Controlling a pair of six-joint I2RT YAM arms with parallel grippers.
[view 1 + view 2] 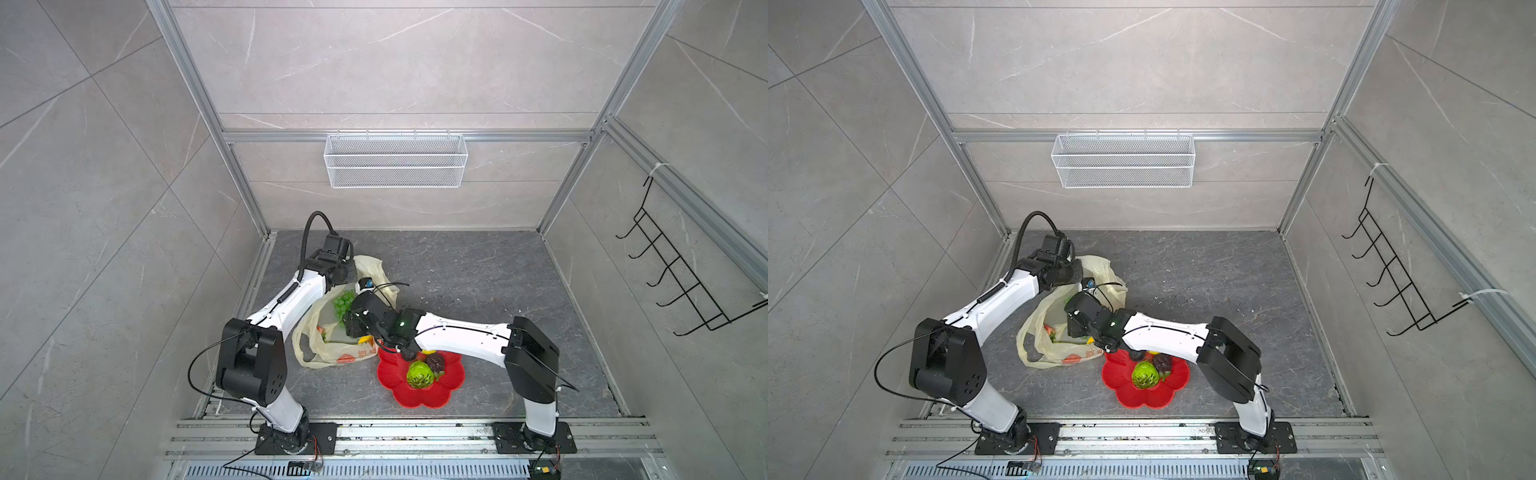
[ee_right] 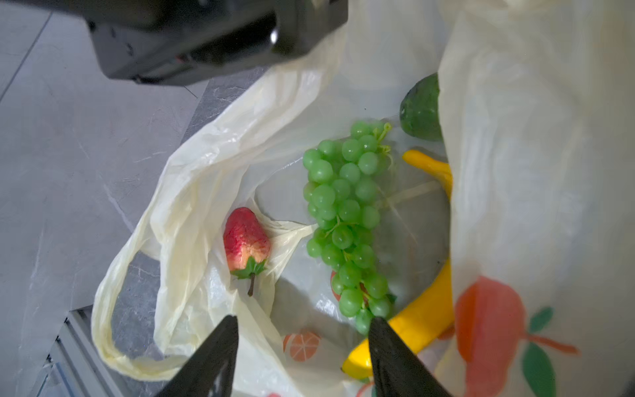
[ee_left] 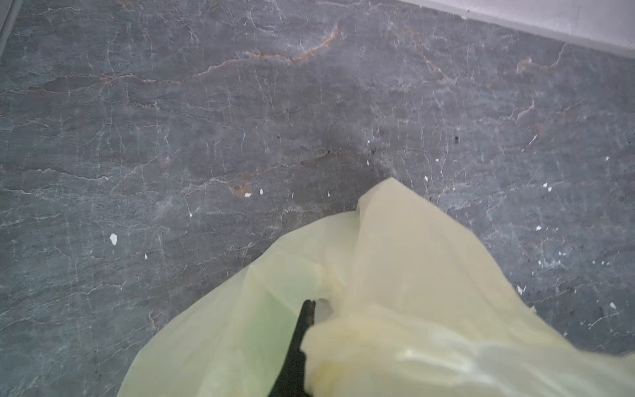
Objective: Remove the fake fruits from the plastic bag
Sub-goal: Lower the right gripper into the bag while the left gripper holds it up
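left gripper (image 3: 309, 304): closed, with a fold of the bag's film pinched between its fingers. It holds the far edge of the mouth up off the tabletop. It cannot be made out in the top views because the wrist hides it.
plastic bag (image 1: 328, 353): lies on the tabletop between the two arms, mouth gaping upward, one loop handle slack beside it.
strawberry (image 2: 245, 240): inside the bag on the bottom film, apart from the grapes, stalk end turned toward the right claw.
grape bunch (image 2: 343, 213): inside the bag in the middle of the opening, with nothing lying on it.
grape axis: the long axis runs from the stem end, deep in the bag, straight back toward the right claw. The tail grapes sit just beside one fingertip.
banana (image 2: 422, 319): inside the bag, partly under the grapes and partly under the bag wall.
green avocado (image 2: 421, 110): deepest in the bag, half hidden by the wall.
right gripper (image 2: 303, 321): jaws apart with no fruit between them, poised at the bag mouth.
nearer arm: the right one. The left is taken up with the film.
key relation (judgement): the bunch lies dead ahead, lengthwise to the reach, so the jaws would close across its narrow width. A short advance, shifted slightly toward the tail grapes, should straddle it.
risk (judgement): loose film may get caught in the pinch.
red plate (image 1: 399, 395): on the tabletop beside the bag, under the right forearm.
already out: green knobbly ball (image 1: 419, 374) and dark-brown piece (image 1: 436, 362), both on the plate.
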